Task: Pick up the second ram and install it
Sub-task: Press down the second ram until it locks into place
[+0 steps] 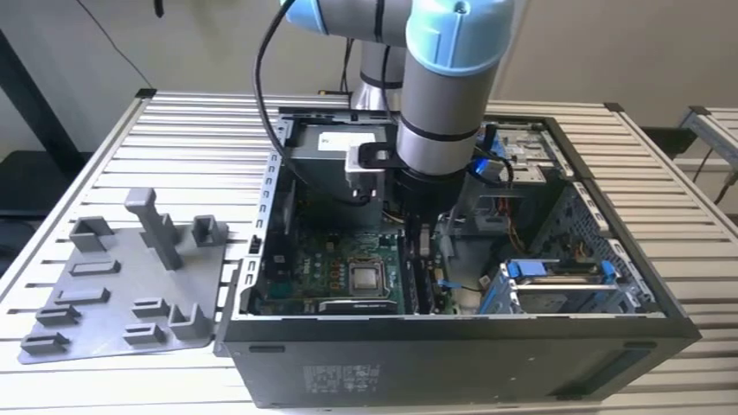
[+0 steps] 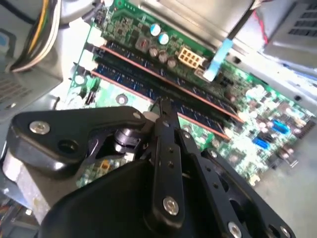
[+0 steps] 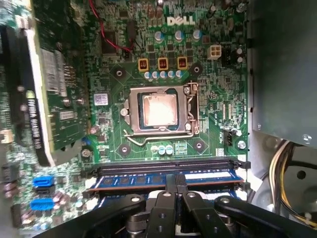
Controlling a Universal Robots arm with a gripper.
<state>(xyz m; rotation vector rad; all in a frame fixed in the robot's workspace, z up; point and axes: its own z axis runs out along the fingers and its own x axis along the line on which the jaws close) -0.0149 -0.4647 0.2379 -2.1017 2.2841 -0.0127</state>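
Second wrist view puts the gripper (image 2: 162, 106) low over the green motherboard (image 2: 247, 106), its black fingers (image 2: 166, 124) drawn together with the tips down at the memory slots; no object can be made out between them. Just under the tips lies the second ram (image 2: 148, 87), a dark stick with a row of chips, standing on edge in a slot. Its long axis runs along the slot bank, parallel to the neighbouring stick beside it. In the first wrist view the same stick (image 3: 148, 179) runs crosswise below the processor socket (image 3: 158, 110), with the gripper (image 3: 174, 182) touching or nearly touching its upper edge near mid-length; a pale label shows on its face there. That view also takes in a graphics card (image 3: 52, 89) standing on edge. The exterior view shows the arm (image 1: 444, 104) reaching down into the open computer case (image 1: 461, 346), and a grey fixture plate (image 1: 127, 285) with upright posts on the slatted table (image 1: 69, 173), at the exterior view's left.
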